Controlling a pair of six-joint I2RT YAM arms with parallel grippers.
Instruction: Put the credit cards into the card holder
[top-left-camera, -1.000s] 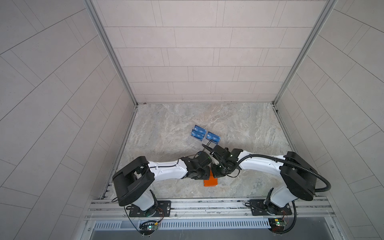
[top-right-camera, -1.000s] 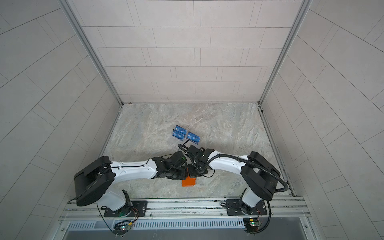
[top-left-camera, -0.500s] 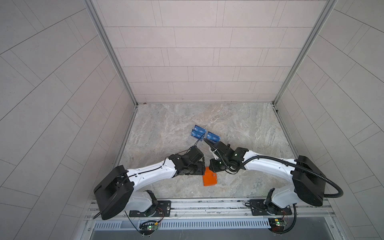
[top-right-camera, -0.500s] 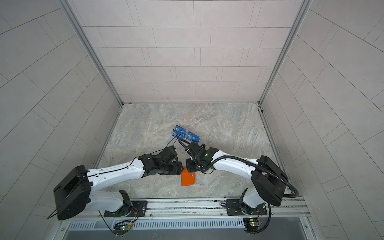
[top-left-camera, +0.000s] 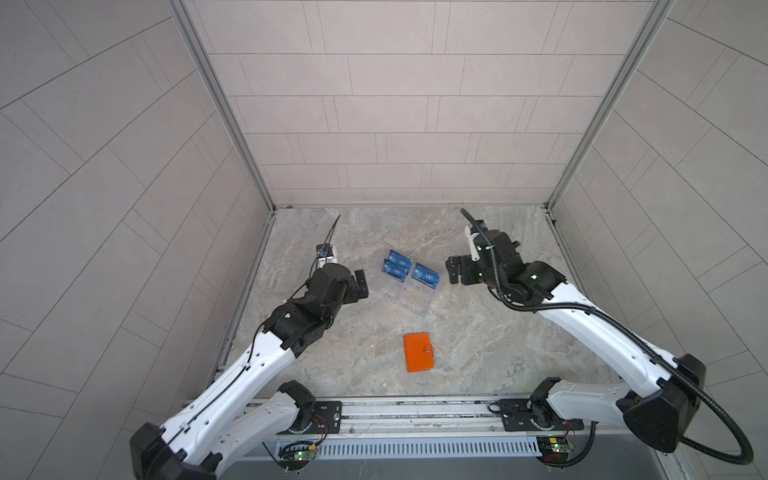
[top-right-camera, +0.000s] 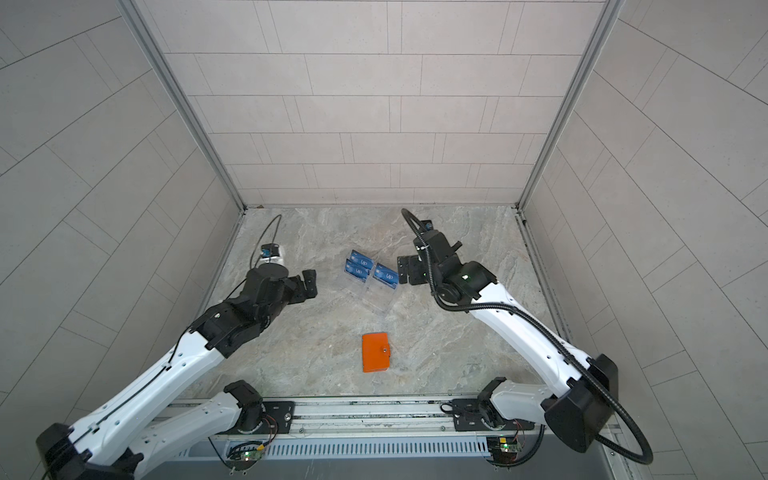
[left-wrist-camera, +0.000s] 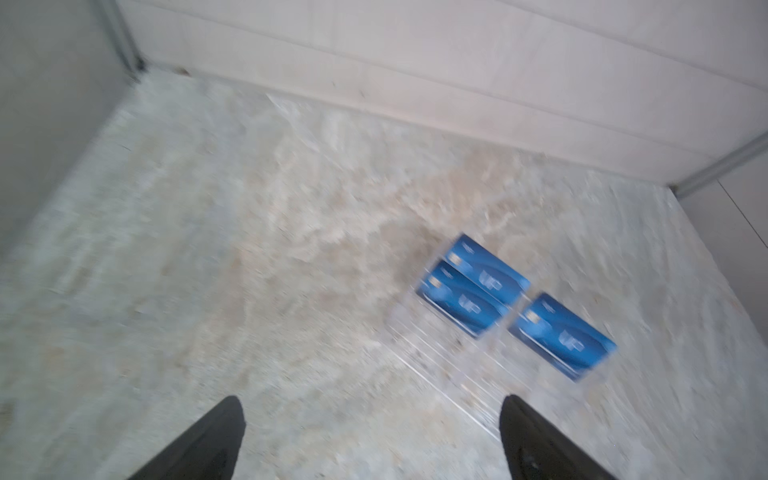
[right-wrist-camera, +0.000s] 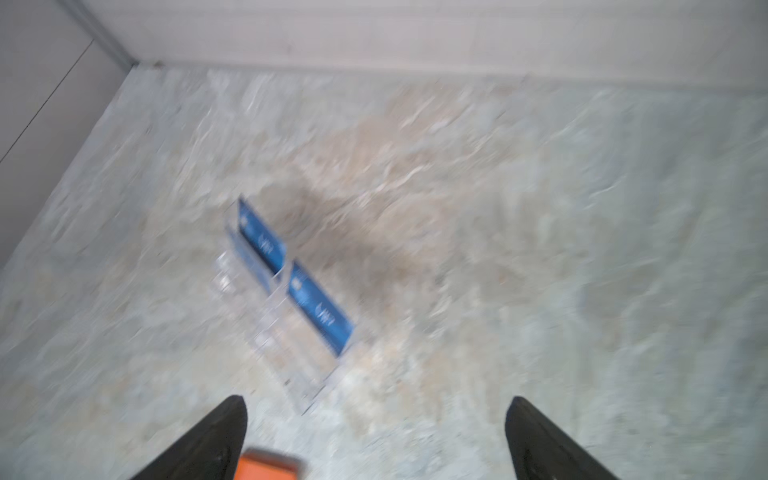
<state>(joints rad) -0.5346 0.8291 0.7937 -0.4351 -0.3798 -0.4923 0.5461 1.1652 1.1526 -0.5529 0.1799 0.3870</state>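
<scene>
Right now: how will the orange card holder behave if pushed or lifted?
The card holder lies flat on the smooth stone table, so a push likely slides it, no tipping. Its low profile probably makes a top pinch awkward. The snap tab looks fastened, so it should lift closed.

The cards (top-left-camera: 398, 269) are blue with white lettering. The holder (top-left-camera: 417, 353) is plain orange. The rack (top-left-camera: 411, 300) is clear. The table (top-left-camera: 478, 332) is marbled grey and beige; the walls (top-left-camera: 395, 104) are pale grey tile. The arms (top-left-camera: 249, 365) are white with black joints.
</scene>
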